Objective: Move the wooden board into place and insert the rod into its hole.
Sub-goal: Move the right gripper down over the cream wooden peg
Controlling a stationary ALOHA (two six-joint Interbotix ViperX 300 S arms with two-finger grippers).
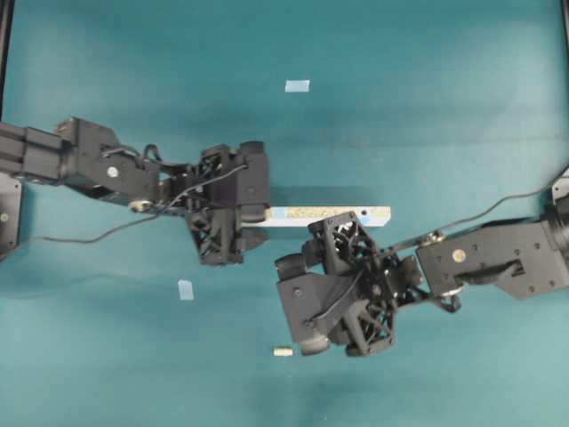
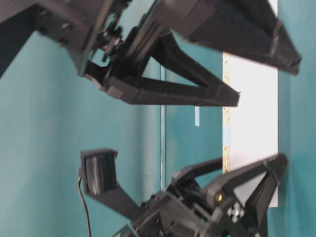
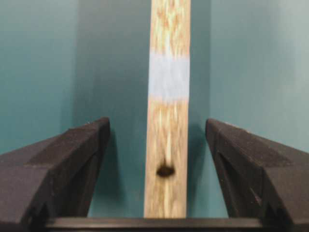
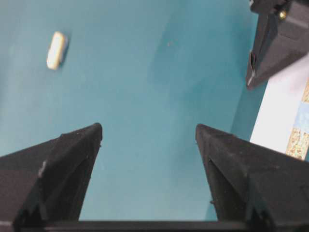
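The wooden board (image 1: 307,215) stands on its long narrow edge mid-table, running left to right; its right part is under the right arm. My left gripper (image 1: 260,203) is open and straddles the board's left end without touching it. The left wrist view shows the board (image 3: 167,145) between the fingers with a gap on each side, a dark hole (image 3: 165,170) and a light-blue patch (image 3: 168,76). The rod (image 1: 283,351) lies loose on the table below the board. My right gripper (image 1: 293,307) is open and empty above the table, off to the side of the rod. In the right wrist view the rod (image 4: 57,50) is far upper left of the gripper (image 4: 148,126).
Two pale-blue tape squares lie on the teal table, one at the back (image 1: 297,86) and one at the front left (image 1: 186,289). The left gripper's finger (image 4: 270,43) and the board's end (image 4: 285,123) show at the right wrist view's right edge.
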